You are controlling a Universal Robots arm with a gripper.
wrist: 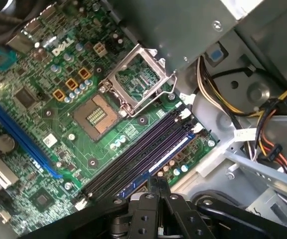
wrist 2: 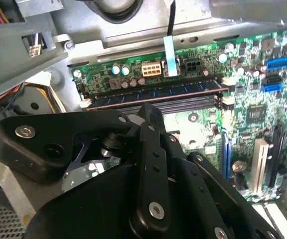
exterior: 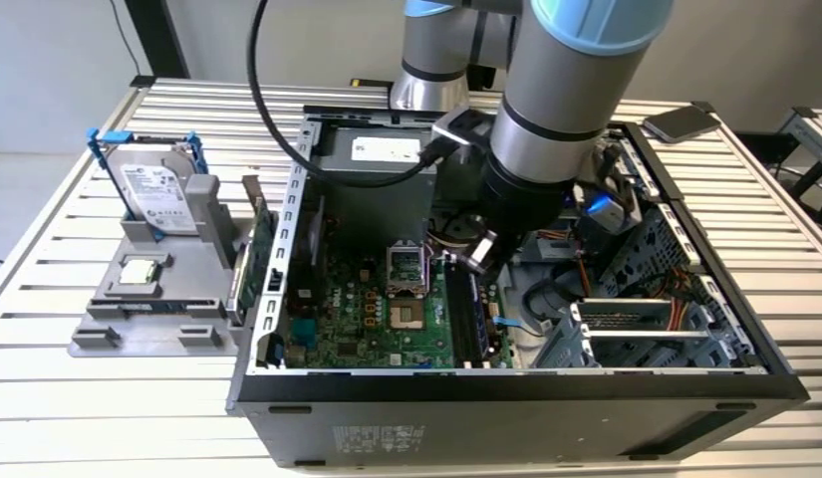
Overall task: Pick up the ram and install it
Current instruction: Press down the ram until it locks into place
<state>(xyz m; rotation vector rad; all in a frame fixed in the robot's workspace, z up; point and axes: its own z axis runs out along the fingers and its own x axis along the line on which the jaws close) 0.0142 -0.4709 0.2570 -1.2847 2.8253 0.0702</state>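
The ram [wrist 2: 153, 93] is a long dark stick with bluish chips, lying along one of the black memory slots [wrist: 133, 159] on the green motherboard [exterior: 384, 319], at its edge on the exterior view's right. The first wrist view shows the ram [wrist: 156, 165] in the slot closest to my gripper [wrist: 157, 185]. My gripper [wrist 2: 151, 112] hovers right over the stick's middle, its two black fingers pressed together with nothing between them. In the exterior view the gripper [exterior: 474, 251] reaches down into the open computer case [exterior: 517, 383] above the slots.
The open CPU socket [wrist: 99, 113] with its raised metal frame [wrist: 138, 74] lies beside the slots. Cable bundles [wrist: 233, 107] and a drive cage [exterior: 650, 319] crowd the case on the exterior view's right. Outside the case, a grey rack [exterior: 151, 309] holds a hard drive [exterior: 158, 194] and a green expansion card [exterior: 258, 264].
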